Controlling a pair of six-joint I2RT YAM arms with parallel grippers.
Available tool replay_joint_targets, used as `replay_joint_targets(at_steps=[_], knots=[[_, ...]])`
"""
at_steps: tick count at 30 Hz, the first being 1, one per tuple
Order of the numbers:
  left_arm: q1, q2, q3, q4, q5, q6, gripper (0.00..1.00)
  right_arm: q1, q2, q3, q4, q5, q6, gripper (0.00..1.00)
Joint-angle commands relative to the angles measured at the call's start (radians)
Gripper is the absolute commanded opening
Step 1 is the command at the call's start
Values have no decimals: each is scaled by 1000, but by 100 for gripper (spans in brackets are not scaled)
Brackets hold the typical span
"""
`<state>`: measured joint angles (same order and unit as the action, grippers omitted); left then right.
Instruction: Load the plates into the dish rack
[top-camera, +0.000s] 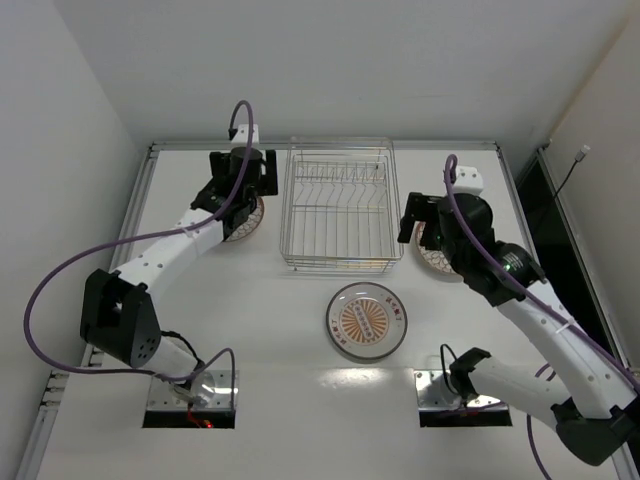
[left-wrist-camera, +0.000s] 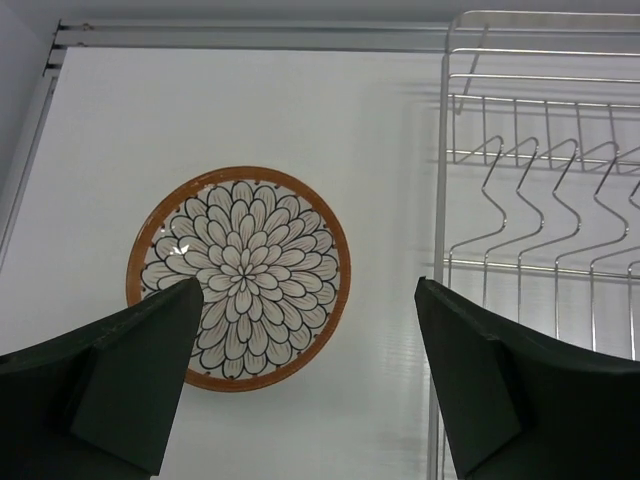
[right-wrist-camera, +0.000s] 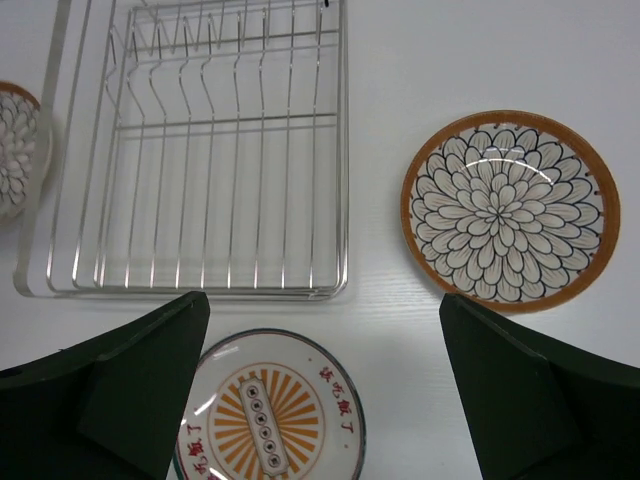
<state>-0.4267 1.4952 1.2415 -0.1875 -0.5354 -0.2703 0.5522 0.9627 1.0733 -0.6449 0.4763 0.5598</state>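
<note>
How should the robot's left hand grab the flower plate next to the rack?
The flower plate lies flat on the table, so only its orange rim offers an edge to pinch. The left gripper, jaws open above it, should probably come down on the edge away from the dish rack, where there's room.

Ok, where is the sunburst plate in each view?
Top external: sunburst plate, centre, just in front of the dish rack.
Left wrist: not in view.
Right wrist: bottom centre, below the rack's near rim.
Shared landmark: the dish rack, seen in all three.
</note>
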Motion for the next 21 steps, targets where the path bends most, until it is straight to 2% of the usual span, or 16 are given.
replay_joint_targets(at_steps=[1,2,4,5,7,9,12,13,14,16,21], knots=[[-9,-64,-16,103,46,9,86,-1,33,13,-24,-28,-40,100],[-20,-64,-16,103,46,20,86,-1,33,13,-9,-80,-107,100],[-29,-53,-16,103,46,31,86,11,18,-19,30,-203,-127,100],[-41,-53,-16,92,34,42,86,11,-23,-38,40,-180,-80,100],[-53,-53,-16,92,22,51,86,-32,-35,-53,19,-18,-26,100],[-63,-64,-34,117,22,72,86,-64,-21,-53,-7,45,-14,100],[-63,-113,-73,163,40,82,87,-210,10,-53,-7,-23,20,100],[-63,-125,-94,174,40,82,92,-321,19,-64,-7,-69,20,100],[-63,-153,-106,200,25,82,94,-384,19,-64,35,-200,20,100],[-63,-174,-129,221,0,82,97,-560,19,-79,76,-338,20,100],[-63,-202,-151,243,-12,63,100,-747,131,-102,68,-476,100,100]])
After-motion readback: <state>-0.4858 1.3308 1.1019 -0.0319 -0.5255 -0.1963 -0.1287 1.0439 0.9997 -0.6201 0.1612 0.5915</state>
